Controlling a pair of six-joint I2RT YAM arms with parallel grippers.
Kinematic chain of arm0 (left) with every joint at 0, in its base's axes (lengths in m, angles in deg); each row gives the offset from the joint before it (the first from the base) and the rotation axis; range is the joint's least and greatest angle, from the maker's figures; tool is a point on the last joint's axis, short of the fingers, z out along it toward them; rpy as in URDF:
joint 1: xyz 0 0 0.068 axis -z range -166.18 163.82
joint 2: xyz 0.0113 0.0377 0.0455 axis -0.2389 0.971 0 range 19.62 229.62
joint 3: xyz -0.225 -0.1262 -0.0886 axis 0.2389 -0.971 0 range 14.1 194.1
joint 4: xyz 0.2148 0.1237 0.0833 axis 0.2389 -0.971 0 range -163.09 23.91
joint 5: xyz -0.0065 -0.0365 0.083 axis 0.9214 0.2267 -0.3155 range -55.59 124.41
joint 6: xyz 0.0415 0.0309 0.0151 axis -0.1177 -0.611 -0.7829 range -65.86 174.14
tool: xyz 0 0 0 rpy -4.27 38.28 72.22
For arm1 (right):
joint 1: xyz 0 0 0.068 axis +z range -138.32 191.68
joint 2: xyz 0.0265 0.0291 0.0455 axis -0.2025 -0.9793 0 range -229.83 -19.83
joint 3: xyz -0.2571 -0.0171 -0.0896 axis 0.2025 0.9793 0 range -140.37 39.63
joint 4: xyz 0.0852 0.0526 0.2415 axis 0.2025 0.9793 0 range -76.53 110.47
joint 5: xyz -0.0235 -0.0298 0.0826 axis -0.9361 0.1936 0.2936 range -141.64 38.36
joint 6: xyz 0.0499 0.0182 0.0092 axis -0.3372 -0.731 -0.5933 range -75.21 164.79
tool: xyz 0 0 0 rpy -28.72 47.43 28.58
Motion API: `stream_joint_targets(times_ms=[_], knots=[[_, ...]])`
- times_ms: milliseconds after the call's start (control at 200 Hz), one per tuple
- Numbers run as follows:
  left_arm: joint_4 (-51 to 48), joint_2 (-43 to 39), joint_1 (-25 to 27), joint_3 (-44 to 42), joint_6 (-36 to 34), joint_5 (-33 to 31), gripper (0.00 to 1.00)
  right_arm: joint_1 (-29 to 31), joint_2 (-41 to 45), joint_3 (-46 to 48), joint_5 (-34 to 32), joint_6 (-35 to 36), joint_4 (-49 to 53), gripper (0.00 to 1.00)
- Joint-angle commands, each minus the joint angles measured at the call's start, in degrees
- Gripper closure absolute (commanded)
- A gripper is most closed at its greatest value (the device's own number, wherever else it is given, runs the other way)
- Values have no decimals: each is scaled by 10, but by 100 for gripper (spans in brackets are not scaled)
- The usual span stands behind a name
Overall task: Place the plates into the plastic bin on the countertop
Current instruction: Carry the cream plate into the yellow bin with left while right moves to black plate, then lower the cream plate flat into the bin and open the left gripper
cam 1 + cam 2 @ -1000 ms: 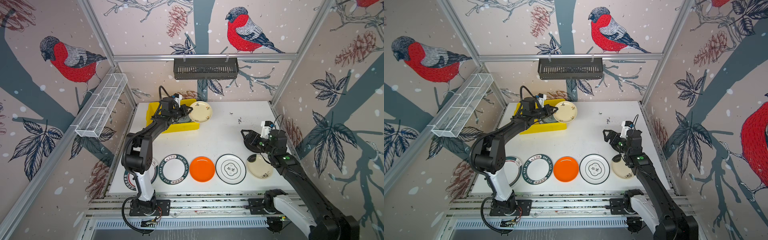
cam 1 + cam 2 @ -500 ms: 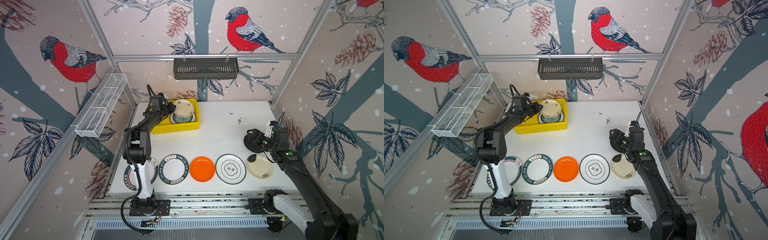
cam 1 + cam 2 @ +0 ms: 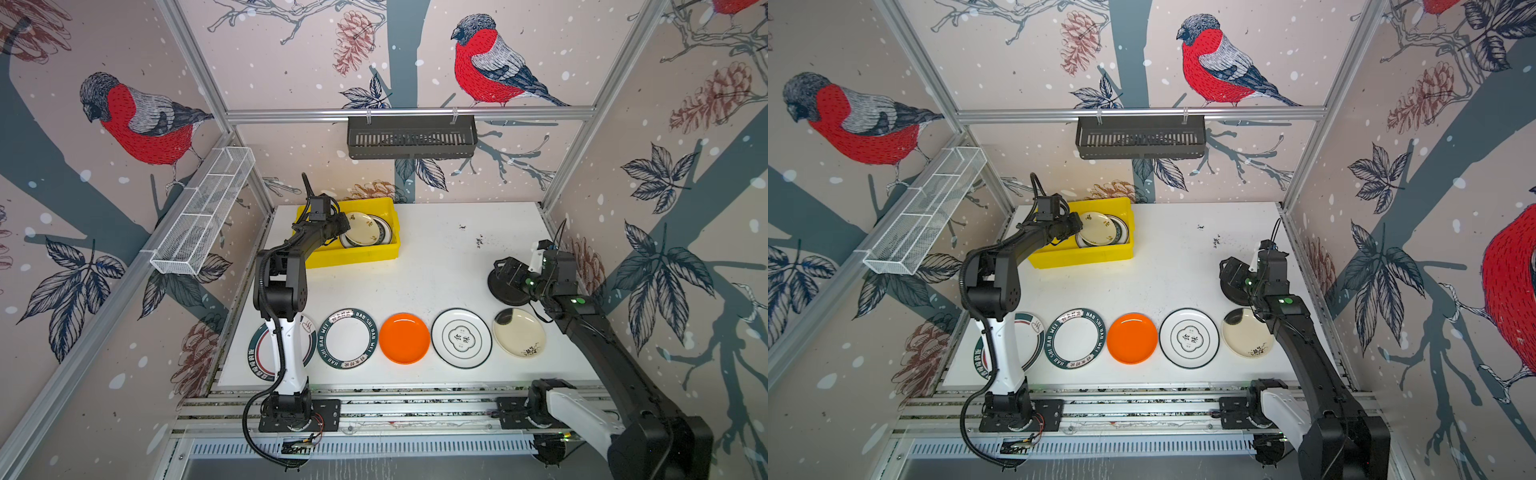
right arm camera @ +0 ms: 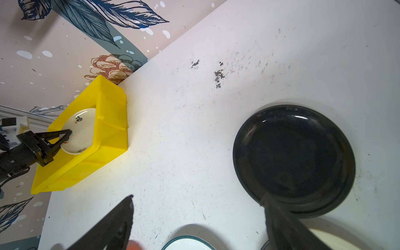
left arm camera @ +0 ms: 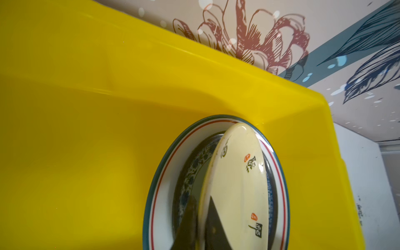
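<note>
The yellow plastic bin [image 3: 353,259] stands at the back left of the countertop [image 3: 436,257]. My left gripper [image 3: 340,226] is shut on the edge of a cream plate [image 5: 236,173], held tilted over a stack of plates [image 5: 164,179] inside the bin. My right gripper [image 4: 198,195] is open and low, and one finger [image 4: 279,216] overlaps the rim of a black plate [image 4: 294,160] on the right. Along the front lie a green-rimmed plate [image 3: 257,353] partly behind my left arm, a lettered-rim plate [image 3: 347,338], an orange plate [image 3: 404,337], a white plate with characters [image 3: 461,337] and a cream plate [image 3: 518,332].
A black slotted basket [image 3: 411,137] hangs on the back rail. A white wire-mesh basket [image 3: 203,216] is fixed to the left wall. Aluminium rails [image 3: 374,403] border the countertop at the front, and papered walls close in the other sides.
My left arm has swung the cream plate from beyond the bin's right edge to over the stack inside it. My right gripper has come lower at the black plate.
</note>
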Motion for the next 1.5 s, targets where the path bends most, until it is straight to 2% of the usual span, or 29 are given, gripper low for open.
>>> stream_joint_targets(times_ms=[0, 60, 130, 220, 310, 436, 496, 761, 1036, 1252, 1497], knots=[[-18, 7, 8, 13, -17, -25, 99, -2, 2, 3, 3, 10, 8, 6], [-19, 8, 12, 14, -21, -30, 81, -3, 7, 9, 3, 10, 9, 6], [-21, 7, 19, 15, -28, -38, 55, -5, 15, 15, 3, 12, 9, 6], [-24, 1, 27, 12, -39, -59, 34, -8, 25, 19, 2, 12, 11, 6], [-20, -14, 33, 2, -47, -80, 19, -13, 34, 23, 3, 15, 15, 6], [-5, -37, 36, -18, -48, -82, 10, -21, 45, 30, 5, 19, 20, 5], [-5, -49, 37, -23, -49, -82, 3, -24, 48, 32, 6, 21, 24, 5], [37, -159, 48, -110, -45, -81, 3, -46, 48, 55, 5, 9, 31, 5], [49, -279, 95, -189, -53, -64, 3, -81, 13, 81, 23, -7, 2, 5], [33, -330, 128, -190, -54, -62, 3, -123, 1, 81, -30, 11, -1, 5], [55, -326, 156, -205, -33, -35, 2, -195, -19, 99, 65, 37, -43, 4]])
